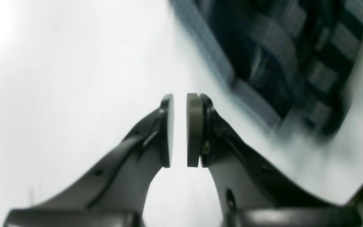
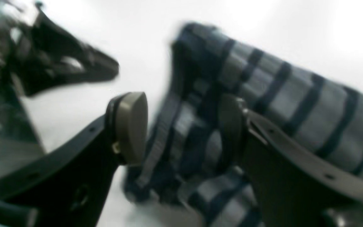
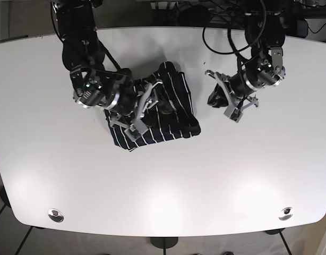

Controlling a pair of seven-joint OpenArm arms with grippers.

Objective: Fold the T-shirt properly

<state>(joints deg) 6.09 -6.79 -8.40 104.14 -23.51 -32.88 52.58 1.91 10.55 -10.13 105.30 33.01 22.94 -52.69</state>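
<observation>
The striped T-shirt [image 3: 155, 114] lies bunched left of centre on the white table [image 3: 248, 175]; it looks light, limp and apt to sag, so an outer hem or corner seems the best hold. The right gripper [image 2: 181, 126] is spread above its folds, gripping nothing, while the left gripper [image 1: 179, 129], nearly pressed together and empty, hangs to the shirt's right. Both wrist views are blurred, so the shirt's edges, sleeves and collar are hard to make out.

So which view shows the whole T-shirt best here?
The base view: the striped T-shirt lies bunched on the white table, most of its outline visible. The right wrist view shows only blurred folds between the open right gripper; the left wrist view catches one blurred corner beyond the left gripper.
</observation>
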